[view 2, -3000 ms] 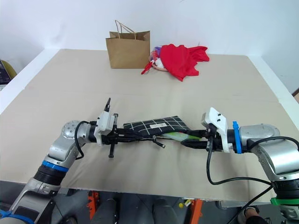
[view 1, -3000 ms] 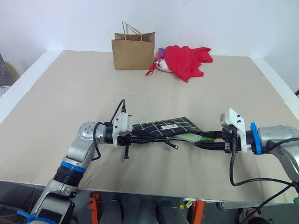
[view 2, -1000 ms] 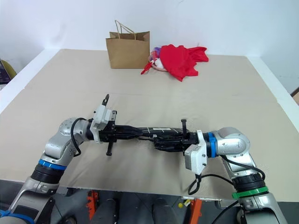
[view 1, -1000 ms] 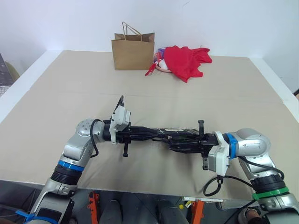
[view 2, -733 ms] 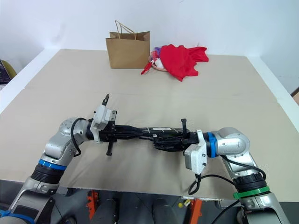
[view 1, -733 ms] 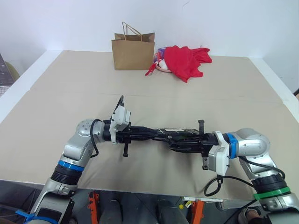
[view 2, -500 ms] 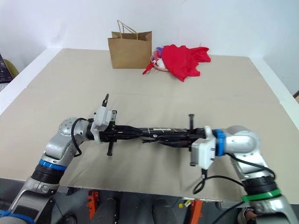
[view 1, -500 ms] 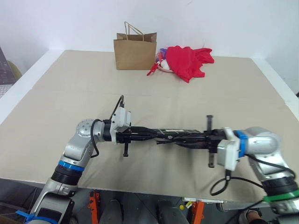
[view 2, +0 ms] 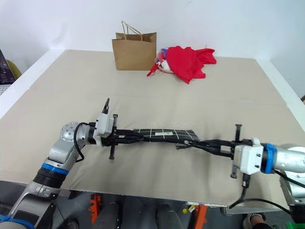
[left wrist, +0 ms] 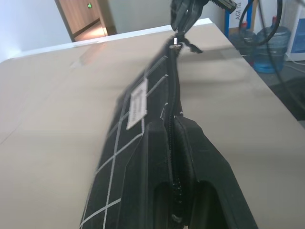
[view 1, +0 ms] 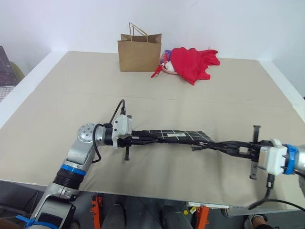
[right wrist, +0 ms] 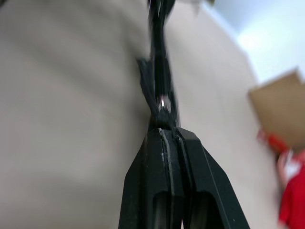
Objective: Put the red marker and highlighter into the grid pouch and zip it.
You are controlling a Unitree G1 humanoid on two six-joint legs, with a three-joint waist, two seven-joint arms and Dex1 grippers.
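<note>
The grid pouch [view 1: 171, 136] hangs stretched just above the front middle of the table [view 1: 71, 90], held between the two arms. The left gripper [view 1: 143, 137] is pinched tight on the pouch's end at nine o'clock; in the left wrist view its fingers [left wrist: 190, 157] press together on the zipper edge. The right gripper [view 1: 209, 144] is clamped on the zipper cord [view 1: 199, 144] at the pouch's three o'clock corner, fingers [right wrist: 167, 162] pressed together. The zipper line looks closed along its length. The white label [left wrist: 138, 102] faces up. Far back at twelve o'clock stand a paper bag [view 1: 139, 51] and, just beside it, a red cloth [view 1: 193, 62].
</note>
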